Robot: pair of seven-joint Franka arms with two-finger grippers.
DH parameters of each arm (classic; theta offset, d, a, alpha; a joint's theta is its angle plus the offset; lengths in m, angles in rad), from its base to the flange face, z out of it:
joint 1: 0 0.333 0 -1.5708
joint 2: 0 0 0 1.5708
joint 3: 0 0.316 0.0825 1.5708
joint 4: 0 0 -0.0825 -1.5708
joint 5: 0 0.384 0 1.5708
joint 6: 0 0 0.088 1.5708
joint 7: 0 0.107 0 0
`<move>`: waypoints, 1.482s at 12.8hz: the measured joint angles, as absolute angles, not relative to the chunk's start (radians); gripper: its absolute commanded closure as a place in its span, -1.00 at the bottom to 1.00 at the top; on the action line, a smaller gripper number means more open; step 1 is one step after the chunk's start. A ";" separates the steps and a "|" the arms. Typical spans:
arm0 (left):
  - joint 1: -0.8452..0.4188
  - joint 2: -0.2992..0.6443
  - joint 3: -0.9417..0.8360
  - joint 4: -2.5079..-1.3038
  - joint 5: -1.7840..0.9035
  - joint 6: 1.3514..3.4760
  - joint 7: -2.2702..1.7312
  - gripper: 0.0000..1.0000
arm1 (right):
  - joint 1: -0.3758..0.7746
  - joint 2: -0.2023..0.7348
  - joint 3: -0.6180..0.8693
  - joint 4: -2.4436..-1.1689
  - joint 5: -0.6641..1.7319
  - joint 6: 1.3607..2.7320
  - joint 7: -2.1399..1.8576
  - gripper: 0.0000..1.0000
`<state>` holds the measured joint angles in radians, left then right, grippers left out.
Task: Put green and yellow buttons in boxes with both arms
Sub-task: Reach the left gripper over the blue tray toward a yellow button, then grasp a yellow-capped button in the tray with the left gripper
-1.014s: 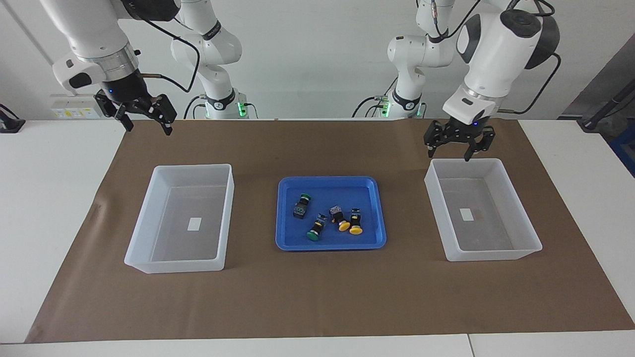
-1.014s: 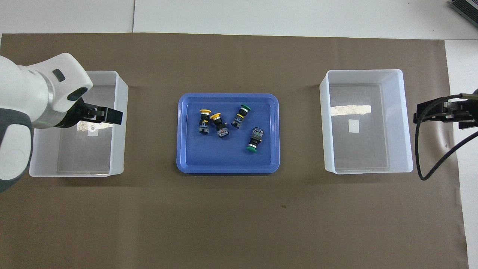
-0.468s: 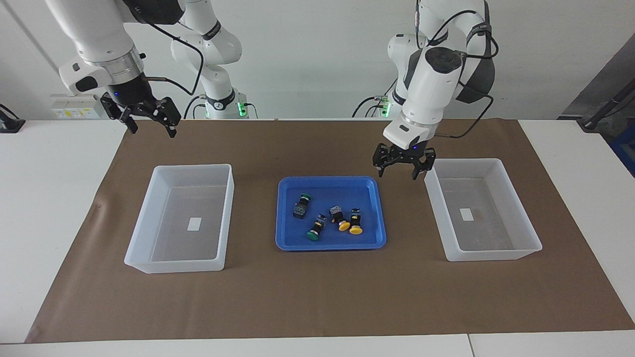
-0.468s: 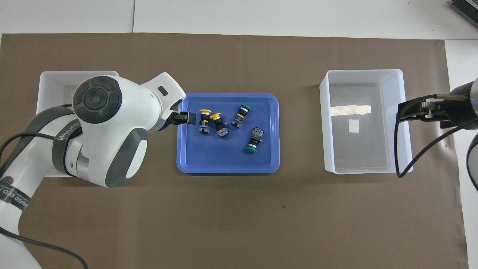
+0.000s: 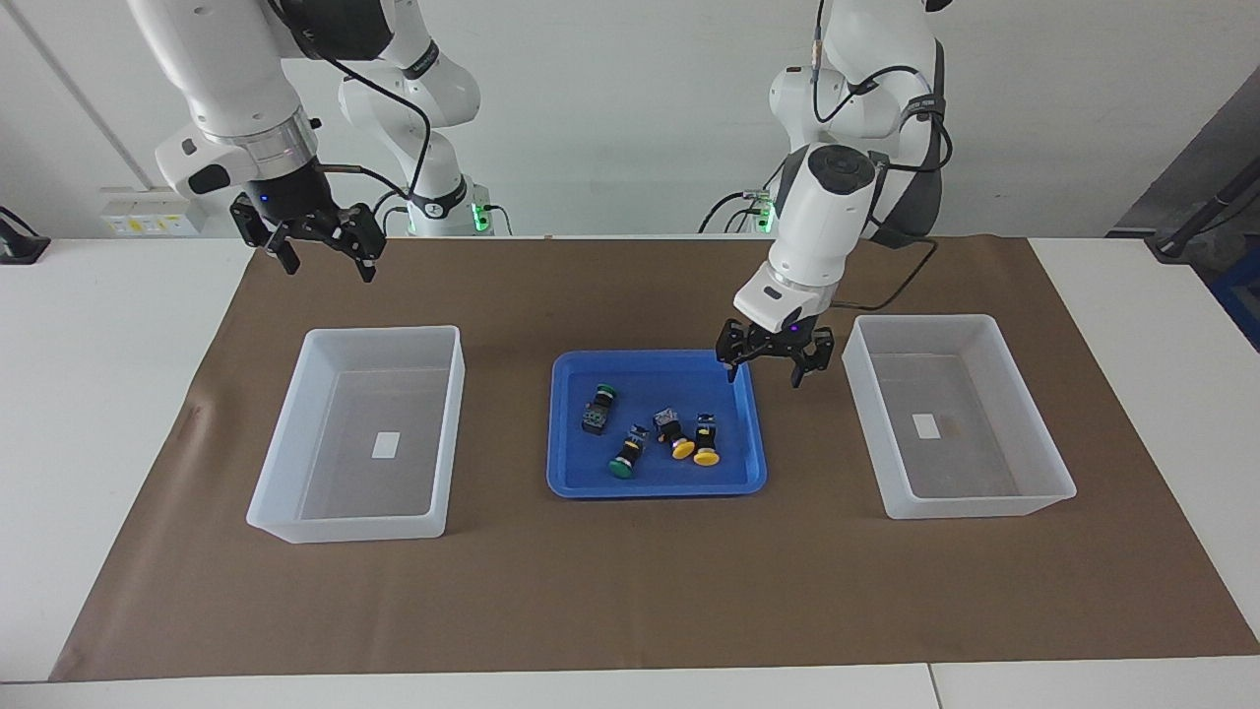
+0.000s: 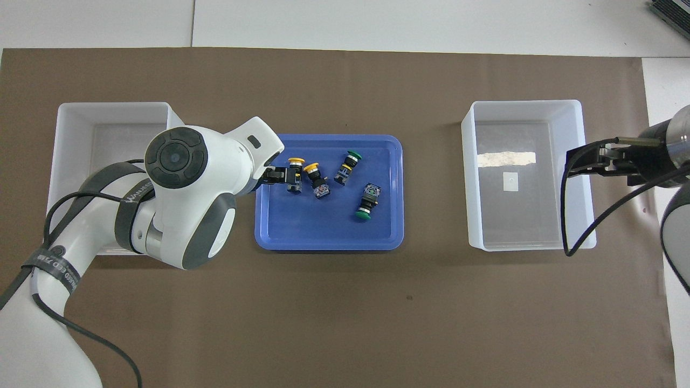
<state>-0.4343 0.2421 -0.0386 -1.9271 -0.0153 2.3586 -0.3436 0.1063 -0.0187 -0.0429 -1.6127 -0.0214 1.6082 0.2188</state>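
Four buttons lie on their sides in the blue tray point(image 5: 650, 357): two green-capped point(image 5: 602, 399) point(image 5: 624, 459) and two yellow-capped point(image 5: 676, 439) point(image 5: 705, 443). In the overhead view the yellow ones point(image 6: 294, 173) point(image 6: 315, 179) lie toward the left arm's end, and the green ones point(image 6: 347, 165) point(image 6: 366, 202) toward the right arm's end. My left gripper point(image 5: 765, 372) is open and empty, low over the tray's left edge, beside a yellow button point(image 6: 279, 175). My right gripper point(image 5: 325, 258) is open and empty, raised over the mat. Both boxes point(image 5: 384, 333) point(image 5: 925, 320) hold only a label.
A brown mat point(image 5: 630, 591) covers the table. The tray point(image 6: 329, 245) sits between the boxes point(image 6: 113, 106) point(image 6: 523, 102). My two arms' bases, with green lights point(image 5: 433, 118) point(image 5: 797, 197), stand at the robots' edge of the table. The right gripper point(image 6: 585, 161) shows over its box's outer rim.
My left gripper has swung from over its box to the tray's left edge and come lower. My right gripper has drifted a little toward the middle. The buttons have not moved.
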 measured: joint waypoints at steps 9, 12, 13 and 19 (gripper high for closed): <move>-0.480 0.351 -0.040 -1.931 -0.015 2.499 -0.460 -0.95 | 0.106 -0.022 -0.043 -1.622 -0.021 1.608 0.219 -1.00; -0.481 0.357 -0.040 -1.951 -0.015 2.527 -0.469 -0.85 | 0.106 -0.022 -0.043 -1.623 -0.021 1.608 0.219 -1.00; -0.481 0.357 -0.040 -1.963 -0.015 2.548 -0.470 -0.70 | 0.106 -0.022 -0.043 -1.623 -0.021 1.608 0.219 -1.00; -0.491 0.357 -0.040 -2.005 -0.015 2.585 -0.473 1.00 | 0.106 -0.023 -0.043 -1.623 -0.021 1.608 0.219 -1.00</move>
